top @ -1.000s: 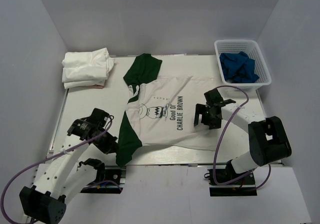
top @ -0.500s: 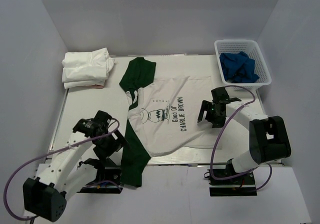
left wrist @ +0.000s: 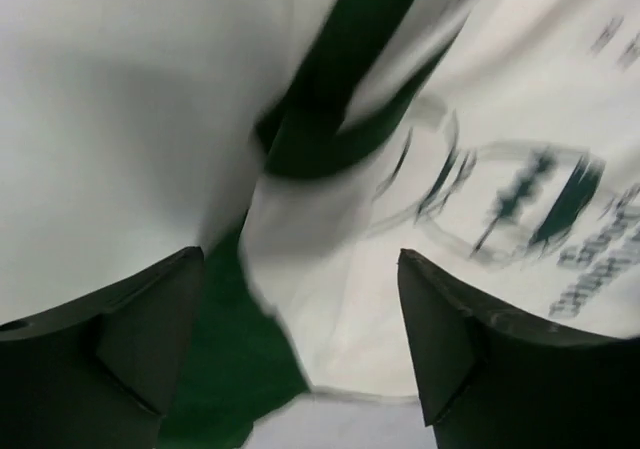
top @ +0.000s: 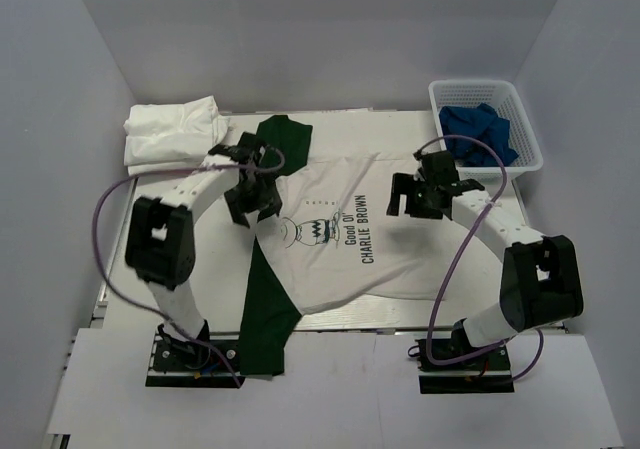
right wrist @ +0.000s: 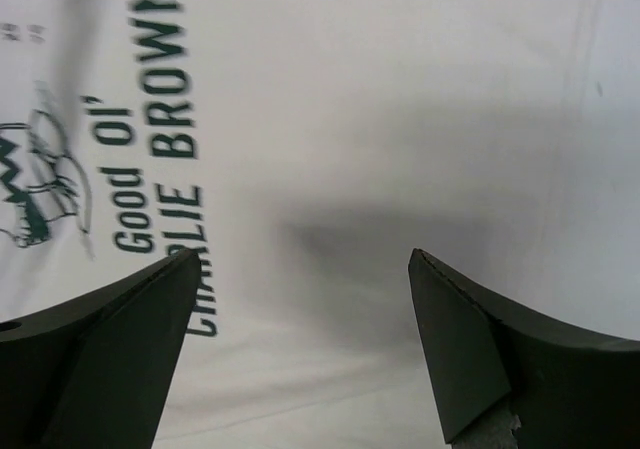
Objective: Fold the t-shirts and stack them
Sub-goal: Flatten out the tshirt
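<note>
Table (top: 180,254): printed tee (top: 390,259) spread at centre, white folded tees (top: 172,134) upper left.
Left gripper (top: 257,199): wide open, empty, above the tee.
Right gripper (top: 418,197): wide open, empty.

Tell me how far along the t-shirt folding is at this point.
Done: a pile of folded white t-shirts sits far left on the table. In hand: nothing; the left hand and right hand hover open over the white, green-sleeved Charlie Brown t-shirt, which is unfolded. Left: fold it, one dark green sleeve draping off the near edge, then stack it.
</note>
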Available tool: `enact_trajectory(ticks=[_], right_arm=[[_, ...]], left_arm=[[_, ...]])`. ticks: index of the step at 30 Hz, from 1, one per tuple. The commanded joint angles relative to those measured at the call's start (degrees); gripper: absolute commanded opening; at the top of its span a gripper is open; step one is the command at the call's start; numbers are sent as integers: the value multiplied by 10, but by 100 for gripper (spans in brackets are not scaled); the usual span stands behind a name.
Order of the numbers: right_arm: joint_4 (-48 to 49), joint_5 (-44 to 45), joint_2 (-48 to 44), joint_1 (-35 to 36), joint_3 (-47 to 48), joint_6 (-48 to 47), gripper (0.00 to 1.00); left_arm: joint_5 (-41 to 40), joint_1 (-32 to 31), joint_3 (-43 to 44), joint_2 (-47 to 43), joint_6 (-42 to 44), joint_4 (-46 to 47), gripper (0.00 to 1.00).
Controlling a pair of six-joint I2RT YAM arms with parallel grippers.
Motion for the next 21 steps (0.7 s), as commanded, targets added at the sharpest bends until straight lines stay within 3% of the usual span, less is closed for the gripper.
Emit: enact_trajectory(ticks=[1,7,10,11,12,21], right_arm=[[60,-50,0,13,32,-66,90],[133,-49,71,35,63,-103,90],[139,-40,115,36,104,-105,90],[129,-33,150,37,122,-93,90],[121,-22,160,34,137,-86,90],[41,114,230,18,152,-4,90]], left_arm=[[-62,7,122,88,64,59,87],[-115,12,229,191,89,21,67],[-127,18,221,198,95,21,40],[-134,23,216,198,88,7,15],[-159,23,216,198,77,-5,1],[-322,56,215,175,2,-128,0]])
